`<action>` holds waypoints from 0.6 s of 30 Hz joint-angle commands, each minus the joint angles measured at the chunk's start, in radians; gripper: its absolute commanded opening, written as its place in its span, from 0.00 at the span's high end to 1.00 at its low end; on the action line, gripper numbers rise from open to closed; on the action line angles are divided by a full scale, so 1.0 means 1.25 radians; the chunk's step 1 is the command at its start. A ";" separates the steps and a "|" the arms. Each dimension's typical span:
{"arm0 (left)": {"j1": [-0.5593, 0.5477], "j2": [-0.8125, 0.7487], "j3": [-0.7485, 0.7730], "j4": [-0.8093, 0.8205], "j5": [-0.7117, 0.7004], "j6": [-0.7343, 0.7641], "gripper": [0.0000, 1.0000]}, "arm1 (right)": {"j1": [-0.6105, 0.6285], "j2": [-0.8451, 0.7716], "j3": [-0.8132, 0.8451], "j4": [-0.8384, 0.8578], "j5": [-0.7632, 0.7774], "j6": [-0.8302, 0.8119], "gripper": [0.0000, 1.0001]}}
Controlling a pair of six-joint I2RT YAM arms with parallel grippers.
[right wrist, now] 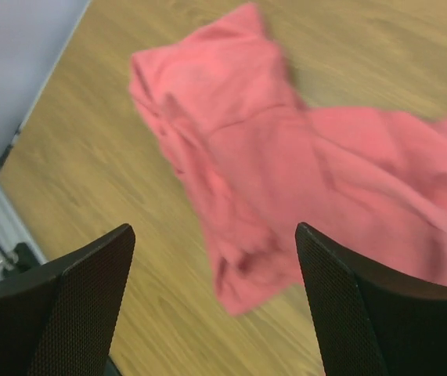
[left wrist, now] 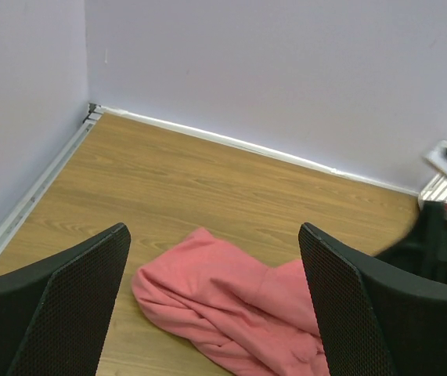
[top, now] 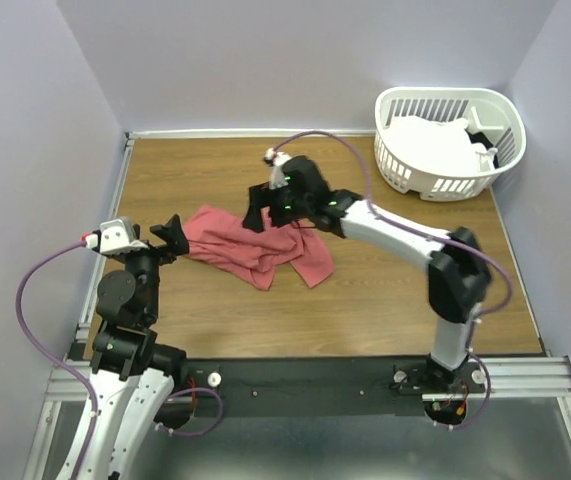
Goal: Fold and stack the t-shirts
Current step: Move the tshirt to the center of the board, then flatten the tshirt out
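Observation:
A coral-red t-shirt (top: 262,252) lies crumpled on the wooden table, left of centre. My right gripper (top: 257,214) hovers open over the shirt's back edge. In the right wrist view the shirt (right wrist: 286,164) spreads out below the wide-apart fingers (right wrist: 90,290), and nothing is between them. My left gripper (top: 173,234) is open just off the shirt's left end. From the left wrist the shirt (left wrist: 239,305) shows ahead, between the spread fingers (left wrist: 348,298). White t-shirts (top: 431,146) are heaped in the basket.
A white slatted laundry basket (top: 435,185) stands at the back right corner. Lilac walls close off the table at the back and on both sides. Purple cables loop off both arms. Bare wood (top: 385,300) lies in front of the coral-red shirt and to its right.

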 commanded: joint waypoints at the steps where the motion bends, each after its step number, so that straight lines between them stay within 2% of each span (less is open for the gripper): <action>1: -0.001 0.036 0.006 0.002 0.003 -0.013 0.04 | -0.069 -0.182 -0.216 -0.031 0.134 -0.063 0.10; 5: -0.001 0.127 0.010 -0.014 0.048 -0.049 0.04 | -0.105 -0.316 -0.403 -0.034 0.164 -0.079 0.10; 9: -0.002 0.251 0.032 -0.051 0.086 -0.098 0.04 | -0.135 -0.355 -0.531 -0.033 0.150 -0.086 0.11; 14: -0.002 0.424 0.051 -0.116 0.127 -0.187 0.03 | -0.204 -0.336 -0.597 -0.003 0.068 -0.110 0.12; 18: -0.002 0.494 0.026 -0.105 0.173 -0.220 0.03 | -0.222 -0.303 -0.601 0.035 0.010 -0.119 0.12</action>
